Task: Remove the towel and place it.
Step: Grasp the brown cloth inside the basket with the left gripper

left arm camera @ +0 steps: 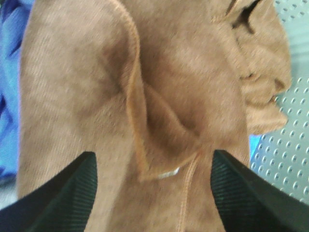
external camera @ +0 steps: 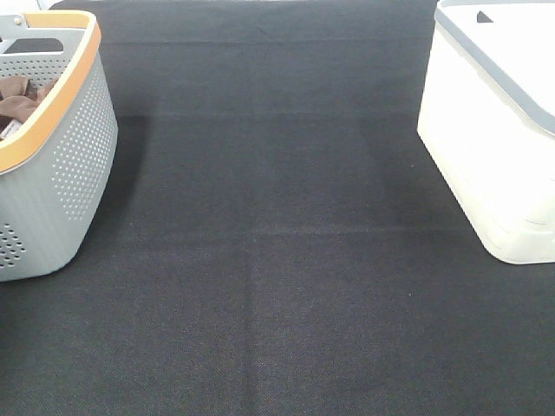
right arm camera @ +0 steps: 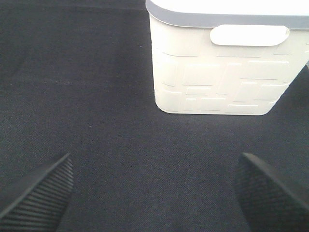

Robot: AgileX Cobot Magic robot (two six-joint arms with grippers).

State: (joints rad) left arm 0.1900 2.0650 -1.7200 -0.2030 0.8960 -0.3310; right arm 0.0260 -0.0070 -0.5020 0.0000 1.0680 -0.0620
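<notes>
A brown towel (left arm camera: 174,96) fills the left wrist view, crumpled, with a folded hem at its middle. It lies inside the grey perforated basket (external camera: 74,165) with an orange rim at the far left, where a bit of the towel (external camera: 19,102) shows. My left gripper (left arm camera: 153,162) is open just above the towel, one finger on each side of the fold, holding nothing. My right gripper (right arm camera: 154,164) is open and empty over the black cloth, facing the white basket (right arm camera: 217,72). Neither gripper shows in the exterior high view.
A blue cloth (left arm camera: 9,96) lies beside the towel in the grey basket, whose dotted wall (left arm camera: 285,150) is close to the towel. The white basket (external camera: 494,147) with a grey rim stands at the right. A black cloth (external camera: 277,260) covers the table between the baskets.
</notes>
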